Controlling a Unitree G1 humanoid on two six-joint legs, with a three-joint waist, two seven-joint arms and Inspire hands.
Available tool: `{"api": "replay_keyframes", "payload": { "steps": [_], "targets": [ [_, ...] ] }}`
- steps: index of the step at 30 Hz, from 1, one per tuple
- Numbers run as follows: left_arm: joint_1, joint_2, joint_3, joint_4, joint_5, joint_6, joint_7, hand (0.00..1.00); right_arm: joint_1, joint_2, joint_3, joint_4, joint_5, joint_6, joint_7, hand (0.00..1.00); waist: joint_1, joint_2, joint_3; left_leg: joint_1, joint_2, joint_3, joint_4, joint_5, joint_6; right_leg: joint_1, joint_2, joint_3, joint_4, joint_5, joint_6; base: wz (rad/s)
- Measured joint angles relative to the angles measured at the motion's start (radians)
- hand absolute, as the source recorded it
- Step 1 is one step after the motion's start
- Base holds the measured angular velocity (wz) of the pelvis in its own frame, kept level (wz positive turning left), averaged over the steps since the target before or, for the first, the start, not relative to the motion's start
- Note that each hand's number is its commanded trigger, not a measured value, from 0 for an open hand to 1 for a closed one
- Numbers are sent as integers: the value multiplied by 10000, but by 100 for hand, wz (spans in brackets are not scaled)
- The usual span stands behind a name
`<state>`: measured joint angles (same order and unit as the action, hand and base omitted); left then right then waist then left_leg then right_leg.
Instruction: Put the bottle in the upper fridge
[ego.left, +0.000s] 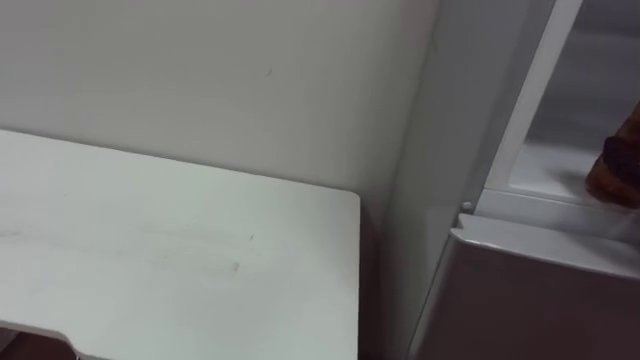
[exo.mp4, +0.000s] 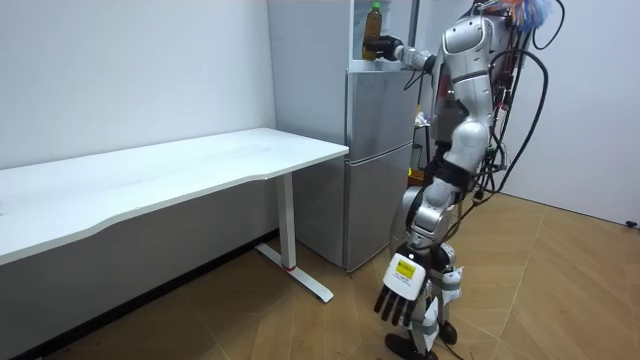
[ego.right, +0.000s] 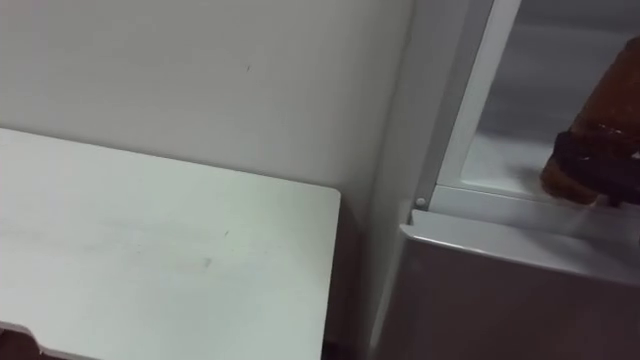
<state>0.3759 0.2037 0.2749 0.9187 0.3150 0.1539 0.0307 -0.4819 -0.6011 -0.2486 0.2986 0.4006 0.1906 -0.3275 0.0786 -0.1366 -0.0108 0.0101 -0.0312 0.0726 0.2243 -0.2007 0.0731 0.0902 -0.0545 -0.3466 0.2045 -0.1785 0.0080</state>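
Right hand (exo.mp4: 388, 48) is seen with its fingers curled round the lower body of a clear plastic bottle of amber drink with a green cap (exo.mp4: 373, 27). The bottle is held upright at the front of the open upper compartment of a tall grey metal fridge (exo.mp4: 380, 160). From the head cameras its base is shown just inside, over the compartment's white shelf floor (ego.right: 500, 165) and close to the front lip. Whether it rests on the shelf cannot be told. Left hand (exo.mp4: 400, 295) is hung low beside the leg, fingers relaxed, with nothing held. A long white tabletop (exo.mp4: 180, 170) is set just beside the fridge, against the wall.

For this step to be done well, the bottle should probably be carried deeper, clear of the lip, and kept upright as it is lowered. The grip is best loosened only once the base is judged flat on the shelf. The hand should then be drawn straight back, so that the tall, narrow bottle is not tipped by a finger.
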Motion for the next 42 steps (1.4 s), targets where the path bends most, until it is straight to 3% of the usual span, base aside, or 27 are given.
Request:
{"api": "replay_keyframes", "payload": {
  "steps": [4, 9, 13, 17, 22, 24, 27, 32, 36, 37, 39, 40, 41, 42],
  "targets": [
    [221, 5, -4, -77, -245, -8, 253, 0, -65, -161, 177, 392, -60, -1, -286, 100, 1, 13, 1, -32, -22, -243, 149, -46, -4, 142, -14, -271, 0, 0, 0, 18],
    [427, 15, -8, -79, -400, 2, 482, 0, -200, -646, 829, 808, -346, 1, -384, 100, 211, 40, 10, -14, -29, -361, 166, -38, -16, 230, -18, -481, -3, -3, 5, 8],
    [482, 24, -9, -44, -408, 8, 482, 0, -311, -682, 928, 1038, -358, -48, -488, 100, 401, 100, 54, -40, -26, -402, 183, -20, -43, 240, -18, -620, -24, -3, 5, 2],
    [545, 55, -35, -73, -685, 23, 478, 0, -846, -712, 1275, 1903, -601, -336, -668, 100, 488, 120, 64, -279, -39, -647, 405, -33, -81, 167, 11, -709, -27, -3, 4, 12],
    [452, 252, -68, -424, -861, 186, 512, 0, -1509, -1209, 1870, 3119, -244, -718, -1103, 100, 647, 59, 50, -1199, -41, -1032, 907, 3, -144, -352, 122, -712, -29, 36, -60, 26],
    [444, 586, -259, -603, -872, 272, 553, 0, -1808, -1478, 2210, 3879, 108, -882, -1135, 100, 720, 37, 60, -1489, -19, -1221, 1150, -1, -161, -444, 198, -734, -26, 43, -72, 31],
    [405, 862, -450, -882, -869, 447, 687, 0, -2094, -1582, 2291, 4461, 533, -1119, -1171, 100, 950, 8, 59, -1900, 19, -1347, 1380, 11, -222, -719, 277, -717, -11, 73, -122, 13],
    [359, 909, -526, -1191, -872, 562, 689, 0, -2131, -1612, 2269, 4726, 658, -1290, -1159, 100, 1030, 34, 73, -2338, 44, -1581, 1804, -36, -317, -904, 385, -748, -14, 94, -157, 9],
    [351, 930, -871, -1556, -879, 656, 681, 0, -2662, -1639, 2219, 5443, 705, -1392, -1163, 100, 1131, 122, 111, -2789, 74, -1638, 2199, -49, -341, -1202, 403, -844, -31, -34, -173, 7],
    [341, 941, -941, -1572, -878, 655, 681, 0, -2718, -1641, 2220, 5559, 703, -1439, -1163, 66, 1142, 137, 118, -2812, 44, -1636, 2215, -44, -342, -1241, 397, -856, -21, -41, -199, 4],
    [291, 959, -1198, -1599, -872, 655, 682, 0, -2822, -1631, 2221, 5801, 657, -1679, -1151, 22, 1197, 197, 142, -2845, 30, -1651, 2219, -9, -348, -1295, 382, -854, -21, -37, -358, -2],
    [279, 960, -1263, -1598, -871, 655, 681, 0, -2832, -1624, 2221, 5844, 650, -1769, -1128, 22, 1198, 216, 155, -2846, 30, -1651, 2218, -3, -347, -1297, 381, -854, -21, -30, -362, 0],
    [242, 966, -1369, -1597, -871, 653, 681, 0, -2832, -1623, 2220, 5893, 650, -1925, -1074, 0, 1197, 240, 158, -2871, 28, -1647, 2216, 9, -347, -1329, 377, -856, -14, -23, -371, 0],
    [185, 969, -1423, -1598, -872, 653, 681, 0, -2829, -1620, 2219, 5888, 634, -2030, -1044, 0, 1187, 247, 156, -2909, 35, -1615, 2208, 25, -350, -1376, 374, -861, -13, -7, -393, -3]
  ]
}}
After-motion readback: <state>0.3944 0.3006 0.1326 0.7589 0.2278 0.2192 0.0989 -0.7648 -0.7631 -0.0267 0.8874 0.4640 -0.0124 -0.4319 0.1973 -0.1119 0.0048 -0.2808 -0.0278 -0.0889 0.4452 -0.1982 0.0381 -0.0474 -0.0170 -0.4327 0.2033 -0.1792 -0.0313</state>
